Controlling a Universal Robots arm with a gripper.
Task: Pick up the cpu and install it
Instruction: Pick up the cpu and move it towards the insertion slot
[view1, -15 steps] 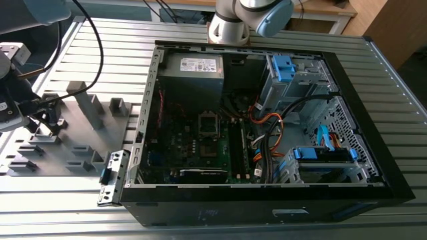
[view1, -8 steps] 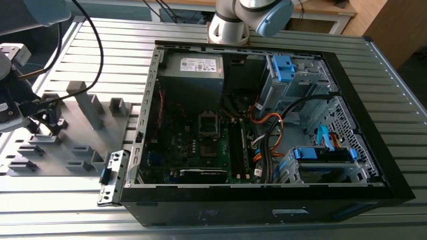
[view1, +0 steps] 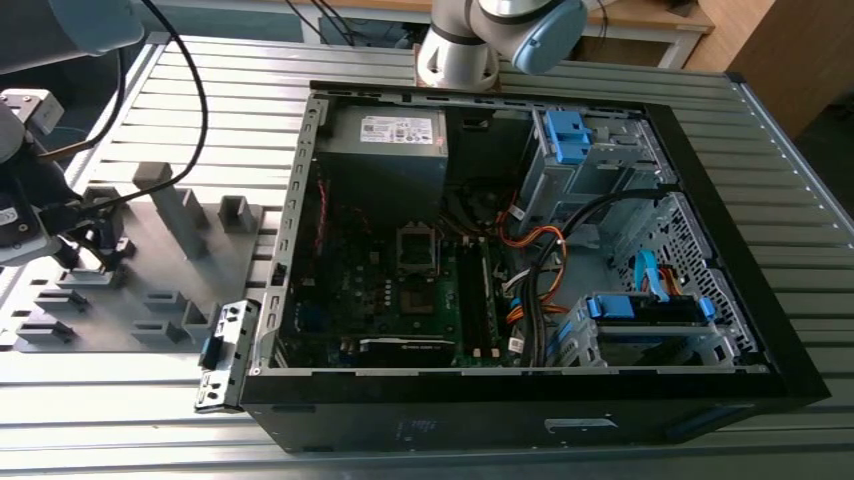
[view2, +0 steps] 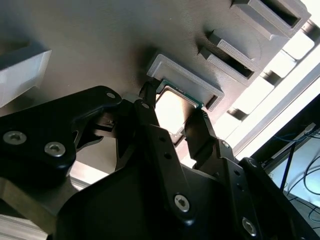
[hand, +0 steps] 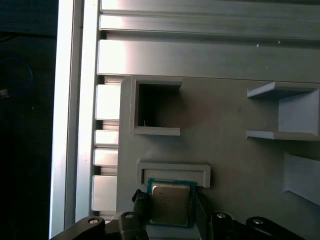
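The cpu (hand: 170, 202) lies flat in its grey holder (hand: 173, 169), close to the edge of the fixture plate (hand: 225, 125) that borders the slatted table. In both wrist views my gripper (view2: 172, 112) is part open around it, its fingers (hand: 141, 202) just outside two opposite edges.

My worry is the purchase. The chip is thin, so a shallow pinch could let it slip or tip, and a crooked lift could snag it on the holder's raised lip.

I count one cpu, one gripper with two fingers, one holder, one empty square pocket (hand: 155, 107) beside it, and one computer case (view1: 747, 330).
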